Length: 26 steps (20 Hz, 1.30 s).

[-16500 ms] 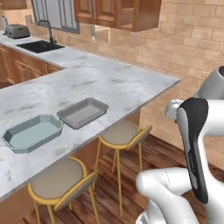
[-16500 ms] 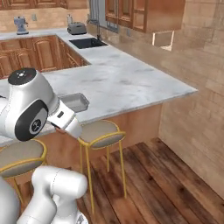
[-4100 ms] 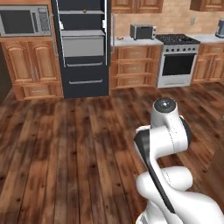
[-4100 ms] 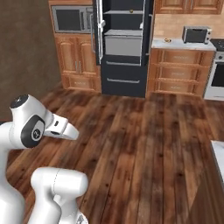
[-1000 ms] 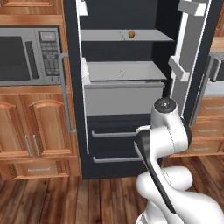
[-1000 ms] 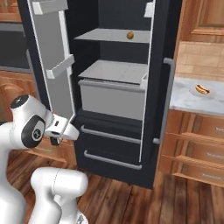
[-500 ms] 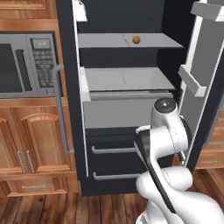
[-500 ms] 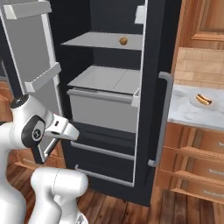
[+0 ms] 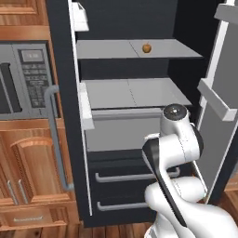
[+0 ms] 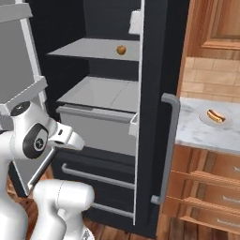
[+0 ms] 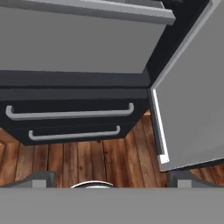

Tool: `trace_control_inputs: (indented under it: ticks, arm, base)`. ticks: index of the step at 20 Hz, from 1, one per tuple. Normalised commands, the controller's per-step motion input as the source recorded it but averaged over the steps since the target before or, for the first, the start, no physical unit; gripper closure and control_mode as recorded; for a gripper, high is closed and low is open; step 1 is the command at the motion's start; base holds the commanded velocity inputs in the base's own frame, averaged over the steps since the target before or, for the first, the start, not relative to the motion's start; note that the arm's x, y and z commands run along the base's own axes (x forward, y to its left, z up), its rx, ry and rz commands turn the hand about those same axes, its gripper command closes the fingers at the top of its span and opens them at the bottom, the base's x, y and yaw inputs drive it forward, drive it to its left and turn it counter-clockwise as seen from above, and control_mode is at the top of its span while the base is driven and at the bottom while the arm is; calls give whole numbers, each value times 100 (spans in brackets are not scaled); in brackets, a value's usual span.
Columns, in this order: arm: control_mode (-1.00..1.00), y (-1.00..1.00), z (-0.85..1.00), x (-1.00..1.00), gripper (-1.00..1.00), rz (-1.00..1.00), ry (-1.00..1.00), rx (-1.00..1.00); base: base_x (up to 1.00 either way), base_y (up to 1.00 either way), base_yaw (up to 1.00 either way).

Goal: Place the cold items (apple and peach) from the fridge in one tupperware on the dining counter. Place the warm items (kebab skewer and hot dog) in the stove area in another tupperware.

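Note:
The black fridge (image 9: 59, 60) stands open in front of me, with pale grey shelves and a grey drawer inside. One small round orange-brown fruit (image 9: 147, 48) sits on the upper shelf (image 10: 121, 49); I cannot tell whether it is the apple or the peach. A hot dog (image 10: 215, 115) lies on a small plate on the countertop right of the fridge (image 10: 157, 70). My gripper (image 11: 111, 181) is open and holds nothing. It hangs low, facing the fridge's bottom drawers (image 11: 74, 94). The tupperwares, dining counter, stove and kebab skewer are out of view.
A silver-black microwave (image 9: 23, 79) is built into wooden cabinets left of the fridge. The open fridge doors flank me: one on the right (image 9: 223, 93) and one on the left (image 10: 21, 70). Marbled countertop (image 10: 199, 136) over wooden drawers lies to the right. Wooden floor (image 11: 87, 162) runs below.
The base has driven closer to the fridge, so the fridge fills more of both base views. The folded arm and the open gripper have kept their pose.

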Motion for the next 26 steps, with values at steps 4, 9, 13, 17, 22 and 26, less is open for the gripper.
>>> trace_control_inputs:
  ticks: [4, 9, 13, 17, 22, 26]
  arm:
    - [100, 0, 0, 0, -100, 0, 0, 0]
    - [100, 0, 0, 0, -100, 0, 0, 0]
    - [100, 0, 0, 0, -100, 0, 0, 0]
    - [100, 0, 0, 0, -100, 0, 0, 0]
    - [-100, 4, 14, 7, -100, 0, -13, 7]
    - [-100, 2, 75, 3, -100, 0, -31, 10]
  base:
    - [55, 3, -13]
    - [63, 12, -7]
    - [61, 7, -1]
    - [44, 4, 0]
    - [11, 2, 0]
    - [0, 0, 0]
